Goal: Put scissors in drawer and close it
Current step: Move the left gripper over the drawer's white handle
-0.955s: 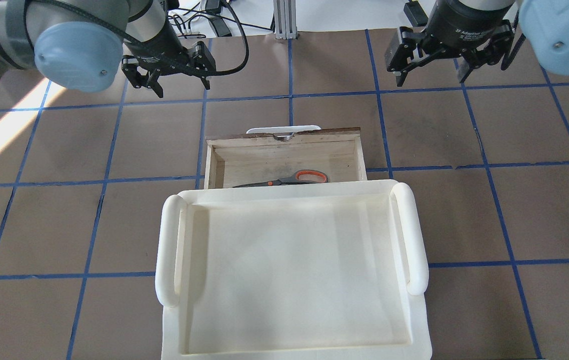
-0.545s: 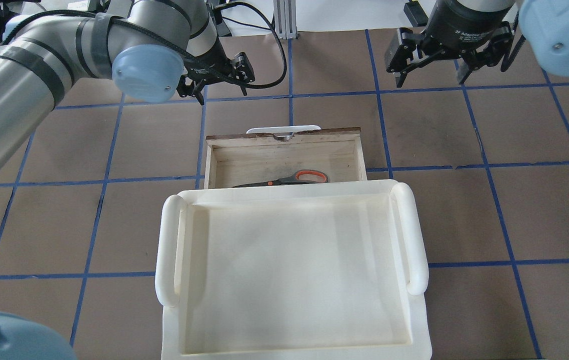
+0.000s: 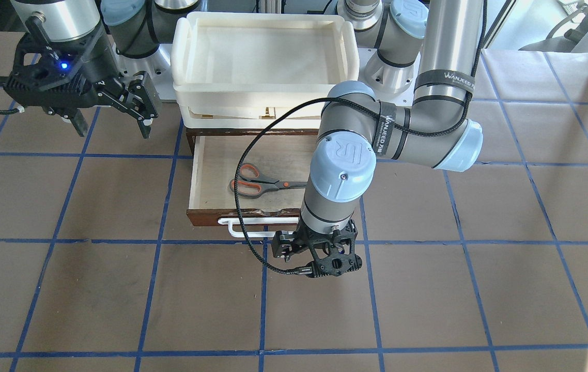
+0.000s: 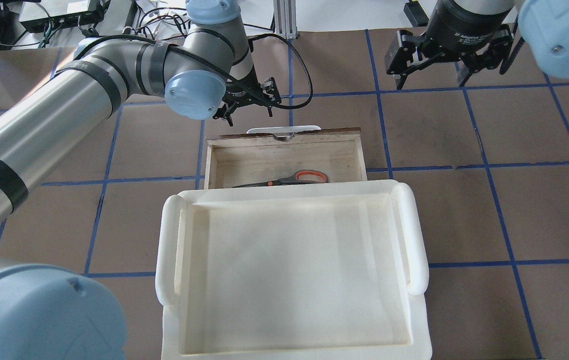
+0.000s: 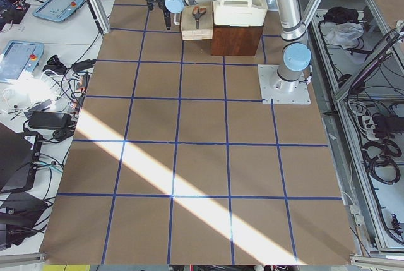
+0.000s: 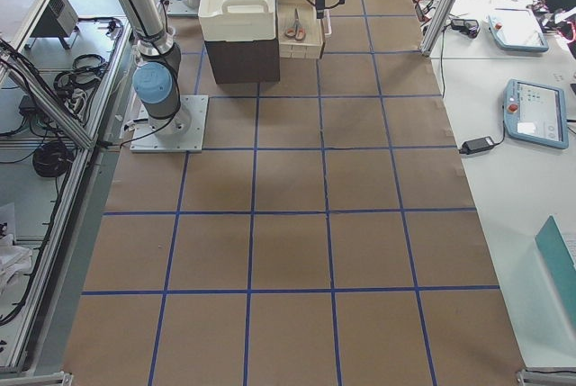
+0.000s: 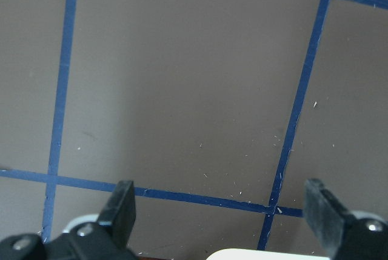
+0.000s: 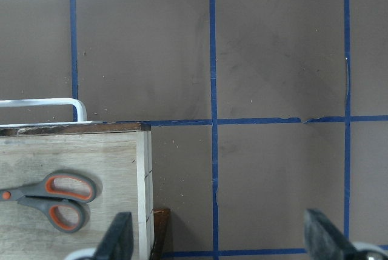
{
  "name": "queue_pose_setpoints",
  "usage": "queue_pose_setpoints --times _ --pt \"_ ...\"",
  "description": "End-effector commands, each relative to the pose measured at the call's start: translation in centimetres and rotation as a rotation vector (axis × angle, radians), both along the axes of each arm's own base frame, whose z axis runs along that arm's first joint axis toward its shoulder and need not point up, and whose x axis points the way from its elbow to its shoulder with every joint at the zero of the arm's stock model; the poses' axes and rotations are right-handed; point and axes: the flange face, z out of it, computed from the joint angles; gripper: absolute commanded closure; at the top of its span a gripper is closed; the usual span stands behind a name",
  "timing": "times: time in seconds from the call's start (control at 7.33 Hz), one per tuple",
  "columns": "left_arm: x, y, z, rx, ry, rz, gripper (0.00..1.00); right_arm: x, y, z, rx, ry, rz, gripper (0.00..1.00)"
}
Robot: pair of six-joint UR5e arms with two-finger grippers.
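Observation:
The scissors (image 4: 295, 178), with orange-and-grey handles, lie inside the open wooden drawer (image 4: 284, 142), near the cabinet side. They also show in the front view (image 3: 252, 181) and the right wrist view (image 8: 53, 198). The drawer's white bar handle (image 4: 283, 129) faces away from the robot. My left gripper (image 4: 248, 113) is open and empty, hovering just beyond the handle, a little to its left; it points down in the front view (image 3: 320, 257). The handle's edge (image 7: 254, 254) shows at the bottom of the left wrist view. My right gripper (image 4: 430, 82) is open and empty, off to the drawer's far right.
A cream-white plastic tray (image 4: 414, 235) sits on top of the cabinet above the drawer. Brown table with blue tape grid lines surrounds the cabinet. The left arm's black cable (image 3: 245, 170) loops over the drawer in the front view.
My left arm has swung right, bringing its gripper from the far left to just beyond the drawer's handle. The right gripper, drawer and scissors have not moved.

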Motion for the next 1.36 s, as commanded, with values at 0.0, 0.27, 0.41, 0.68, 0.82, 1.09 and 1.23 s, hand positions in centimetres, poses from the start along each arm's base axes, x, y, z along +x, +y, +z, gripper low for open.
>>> queue_pose_setpoints --times 0.0,0.27,0.41,0.68,0.82,1.09,1.23 --pt "-1.3 0.3 -1.7 0.028 -0.003 0.003 0.00 -0.1 0.1 -0.2 0.010 0.004 -0.001 0.00" --pt "-2.4 1.1 -1.5 0.052 -0.006 0.017 0.00 0.0 0.1 -0.2 0.009 0.004 -0.001 0.00" --pt "-2.2 1.7 -1.1 0.082 -0.013 0.021 0.00 0.0 0.1 -0.2 0.009 0.004 0.001 0.00" --pt "-2.4 2.5 -0.7 0.139 -0.031 0.049 0.00 0.0 0.2 -0.5 0.015 0.004 0.001 0.00" --pt "-2.4 2.7 -0.4 0.147 -0.029 0.051 0.00 -0.1 0.2 -0.5 0.016 0.005 -0.001 0.00" --pt "-2.7 3.3 0.2 0.170 -0.036 0.048 0.00 -0.1 0.2 -0.5 0.016 0.005 -0.001 0.00" --pt "-2.5 3.8 0.4 0.193 -0.044 0.048 0.00 -0.1 0.1 -0.6 0.018 0.005 -0.001 0.00"
